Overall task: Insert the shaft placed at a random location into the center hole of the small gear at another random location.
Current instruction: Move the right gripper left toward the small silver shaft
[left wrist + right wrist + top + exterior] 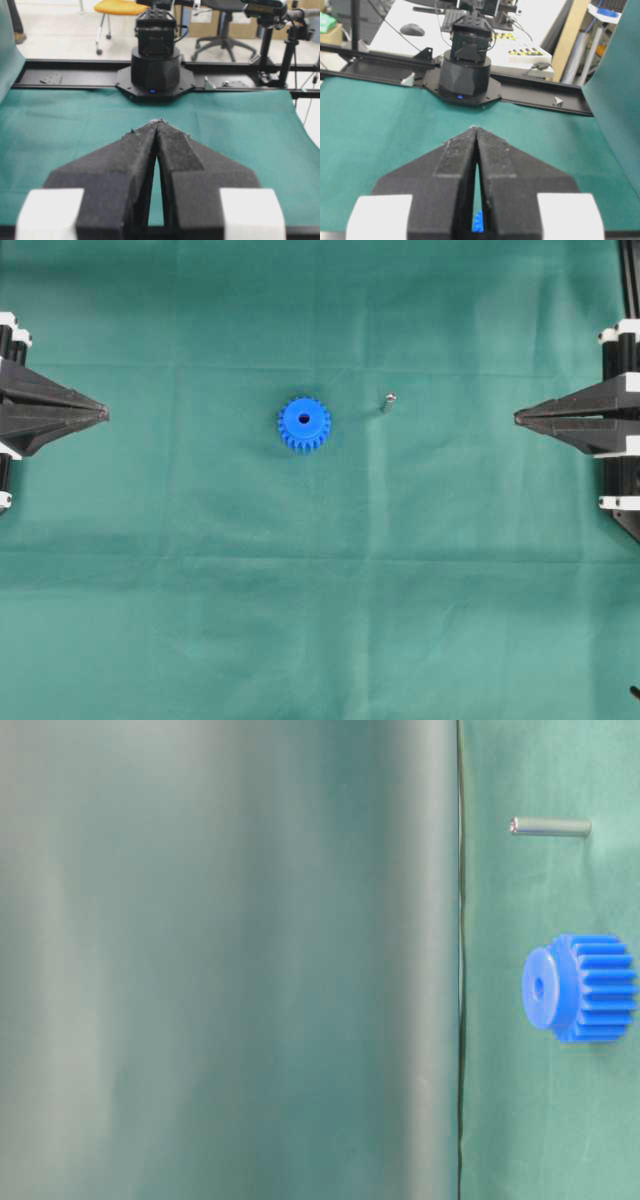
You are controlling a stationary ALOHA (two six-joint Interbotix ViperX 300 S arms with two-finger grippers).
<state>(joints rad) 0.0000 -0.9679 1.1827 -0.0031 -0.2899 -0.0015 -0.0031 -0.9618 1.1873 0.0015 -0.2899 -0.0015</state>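
The small blue gear [304, 424] lies flat on the green cloth near the middle, its dark center hole [304, 419] facing up. The thin silvery shaft [388, 400] stands a little to the gear's right. Both show in the table-level view, the gear [580, 987] below the shaft [550, 826]. My left gripper [104, 414] is shut and empty at the far left edge; in its wrist view [159, 121] the fingertips meet. My right gripper [518, 418] is shut and empty at the far right; a sliver of the gear [478, 221] shows between its fingers.
The green cloth [320, 590] covers the whole table. The opposite arm's black base [155, 70] stands at the far edge in the left wrist view, and the other base [465, 70] in the right wrist view. A hanging cloth [230, 960] fills most of the table-level view.
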